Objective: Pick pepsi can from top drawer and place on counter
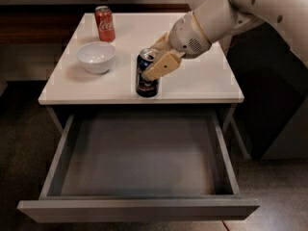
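Claw (153,61) grips the upright pepsi can (145,84) near its top, with the can's base over the bench (202,78) by its front edge.

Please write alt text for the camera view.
The robot's tan two-finger gripper grips a dark blue pepsi can near the front edge of the glossy white counter, above the open grey top drawer. A white bowl and a red Coca-Cola can stand further back.
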Available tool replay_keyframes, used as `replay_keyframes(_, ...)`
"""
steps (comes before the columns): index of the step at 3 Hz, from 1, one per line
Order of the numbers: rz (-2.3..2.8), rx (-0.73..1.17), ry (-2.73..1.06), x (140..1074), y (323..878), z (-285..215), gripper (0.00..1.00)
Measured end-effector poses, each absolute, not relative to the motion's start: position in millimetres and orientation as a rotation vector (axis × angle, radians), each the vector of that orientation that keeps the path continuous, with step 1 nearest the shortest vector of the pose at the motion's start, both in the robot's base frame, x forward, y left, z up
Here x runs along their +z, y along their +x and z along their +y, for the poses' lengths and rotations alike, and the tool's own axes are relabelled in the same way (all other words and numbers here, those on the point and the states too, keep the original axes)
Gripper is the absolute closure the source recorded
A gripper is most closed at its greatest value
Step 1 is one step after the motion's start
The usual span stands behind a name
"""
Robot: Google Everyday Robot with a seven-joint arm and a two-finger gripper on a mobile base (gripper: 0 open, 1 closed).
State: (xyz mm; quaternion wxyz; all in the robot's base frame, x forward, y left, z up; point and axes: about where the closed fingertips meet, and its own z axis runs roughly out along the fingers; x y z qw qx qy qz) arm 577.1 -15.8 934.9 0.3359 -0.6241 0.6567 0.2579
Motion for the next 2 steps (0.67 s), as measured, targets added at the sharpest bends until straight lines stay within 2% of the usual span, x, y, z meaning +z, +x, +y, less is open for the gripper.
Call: replay_keyframes(2,1.824,0.671,-1.583,938,628,-37,0.98)
